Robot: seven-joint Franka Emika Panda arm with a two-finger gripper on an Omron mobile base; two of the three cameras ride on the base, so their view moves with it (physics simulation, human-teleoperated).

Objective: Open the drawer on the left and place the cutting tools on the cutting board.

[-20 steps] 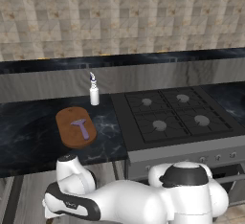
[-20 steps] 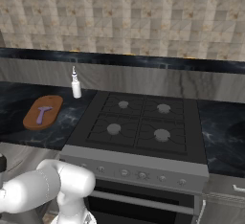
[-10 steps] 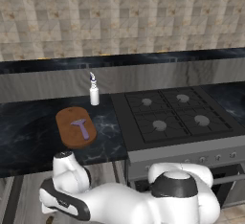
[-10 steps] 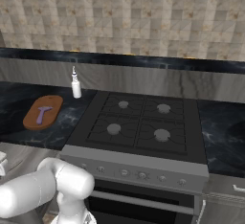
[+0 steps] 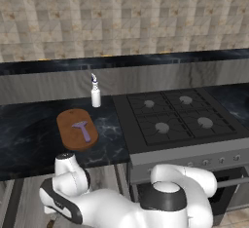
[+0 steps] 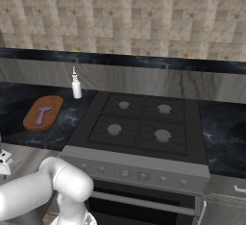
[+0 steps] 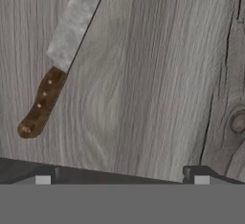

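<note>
Gripper (image 7: 119, 175) wide open, empty, over drawer (image 7: 158, 74) floor; knife (image 7: 55, 70) lies up-left of the tips, untouched. Peeler (image 5: 81, 129) already on board (image 5: 65, 139) on the counter. Step: fetch knife; next needs shift toward handle, descend, close.

The arm (image 5: 68, 183) sank lower and swung further left over the last second, its white links dropping toward the space below the counter (image 5: 29, 139) edge; its elbow (image 6: 69, 183) moved down too.
</note>
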